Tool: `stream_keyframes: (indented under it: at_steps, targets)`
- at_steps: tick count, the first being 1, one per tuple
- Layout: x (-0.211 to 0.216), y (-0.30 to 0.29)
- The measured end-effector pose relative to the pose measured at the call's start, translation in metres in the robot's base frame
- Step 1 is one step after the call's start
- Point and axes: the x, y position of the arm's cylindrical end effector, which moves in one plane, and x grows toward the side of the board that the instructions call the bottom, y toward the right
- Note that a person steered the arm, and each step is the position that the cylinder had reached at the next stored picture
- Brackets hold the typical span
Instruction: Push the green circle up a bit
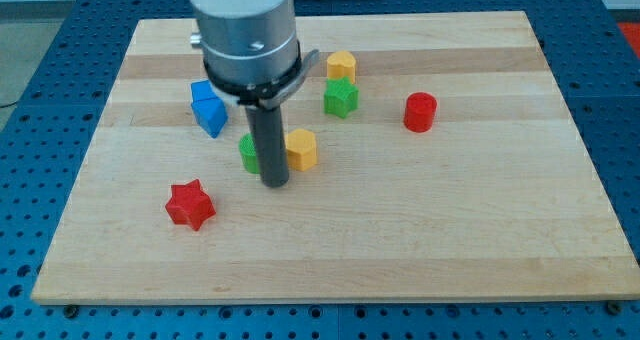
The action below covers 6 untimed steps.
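Observation:
The green circle sits left of centre on the wooden board, partly hidden behind my dark rod. My tip rests on the board just below and to the right of the green circle, close to it. A yellow hexagon block stands right beside the rod on its right side.
A blue block lies up and left of the green circle. A red star lies down left. A green star and a yellow block sit up right. A red cylinder is farther right. The board's edge runs along the bottom.

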Motion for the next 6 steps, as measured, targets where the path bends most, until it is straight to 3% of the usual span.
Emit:
stream_keyframes:
  at_steps: [2, 3, 6]
  targets:
    - [-0.003, -0.051]
    - [-0.012, -0.019]
    - [-0.045, -0.027]
